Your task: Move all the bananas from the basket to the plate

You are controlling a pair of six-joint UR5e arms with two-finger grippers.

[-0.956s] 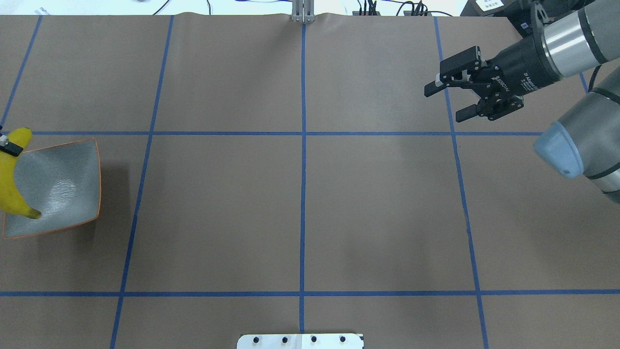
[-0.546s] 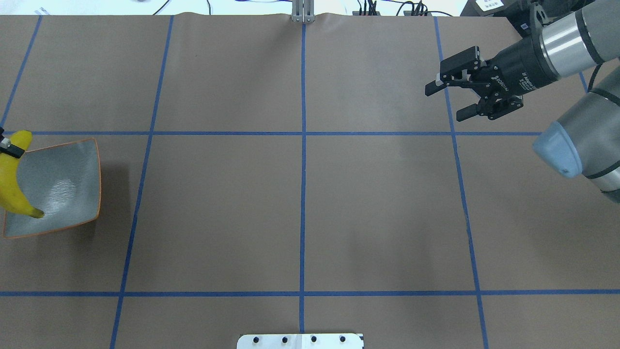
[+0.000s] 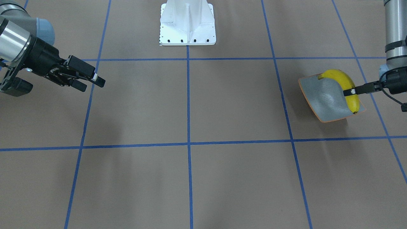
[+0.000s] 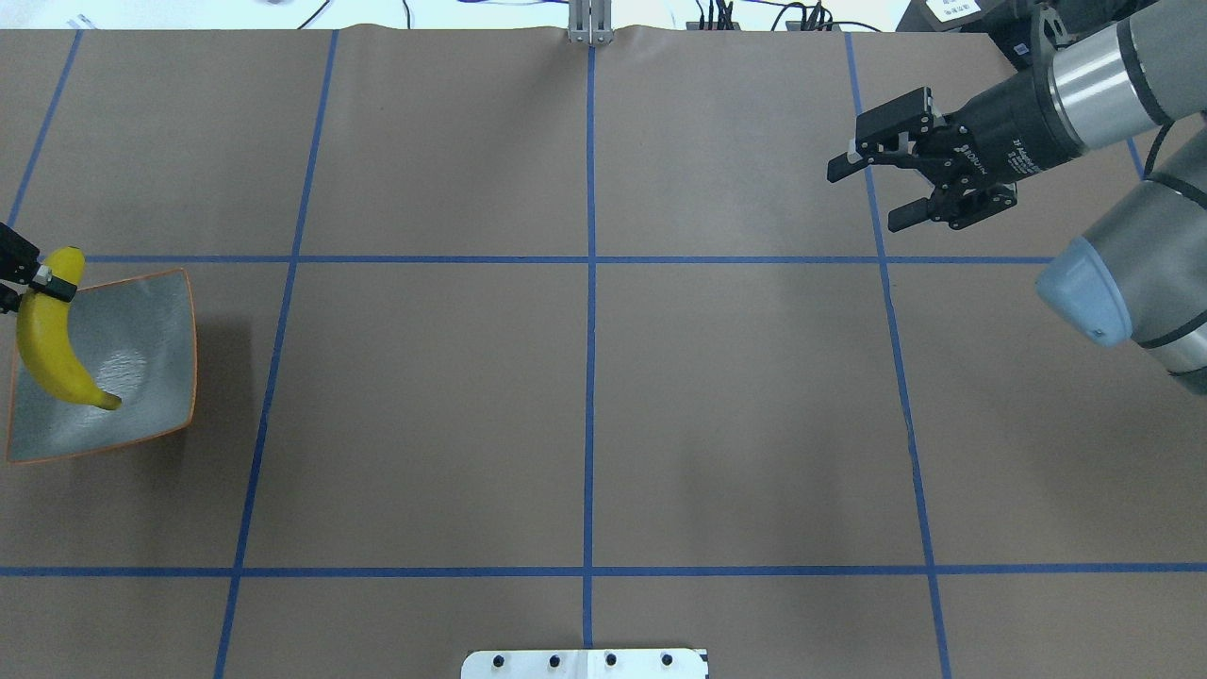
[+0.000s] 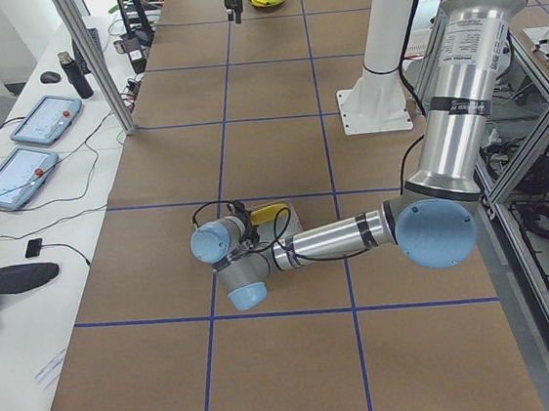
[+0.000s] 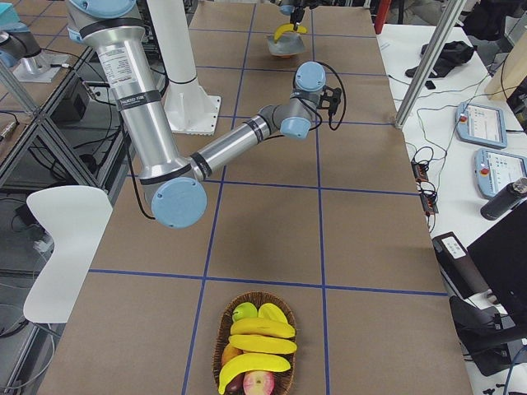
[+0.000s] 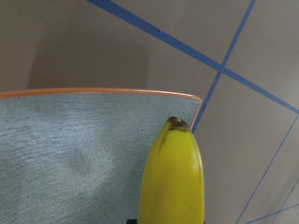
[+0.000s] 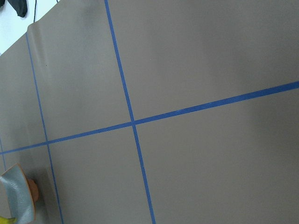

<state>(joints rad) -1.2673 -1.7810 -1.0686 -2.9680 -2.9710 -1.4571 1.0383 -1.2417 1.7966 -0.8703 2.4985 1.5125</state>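
Observation:
A yellow banana [image 4: 52, 349] hangs over the left part of the grey-green plate [image 4: 141, 358], with my left gripper [image 4: 42, 281] shut on its upper end. In the front-facing view the banana [image 3: 345, 83] curves along the plate [image 3: 319, 95] beside the left gripper [image 3: 349, 92]. The left wrist view shows the banana [image 7: 174, 177] tip above the plate [image 7: 70, 149] near its orange corner. My right gripper [image 4: 866, 198] stands open and empty far off at the back right. The basket [image 6: 216, 346] holds more bananas [image 6: 262, 327].
The wicker basket also holds apples [image 6: 244, 312] and sits at the table end on my right. The white robot base [image 3: 187, 24] stands at the table's middle edge. Blue tape lines cross the brown table cover. Tablets and cables lie on side benches.
My left gripper has carried the banana to the right, further in over the plate, and its lower tip now points at the plate's middle. The right gripper has barely moved.

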